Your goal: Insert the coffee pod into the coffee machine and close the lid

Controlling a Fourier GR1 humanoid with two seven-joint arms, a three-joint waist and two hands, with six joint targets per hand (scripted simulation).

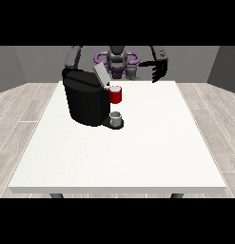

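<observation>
A black coffee machine stands on the left half of the white table. Its grey lid is tilted up and open. A red pod holder sticks out of the machine's front, above a small grey cup on the drip tray. A grey part of the robot's own body, its leg, shows beyond the table's far edge. The hand at the view's right hangs open above that far edge, to the right of the leg. The arm at the view's left comes down behind the machine's back left corner, where its hand cannot be made out.
The machine is the only large obstacle on the table. The table's near edge runs across the view's bottom, and a wood floor surrounds the table.
</observation>
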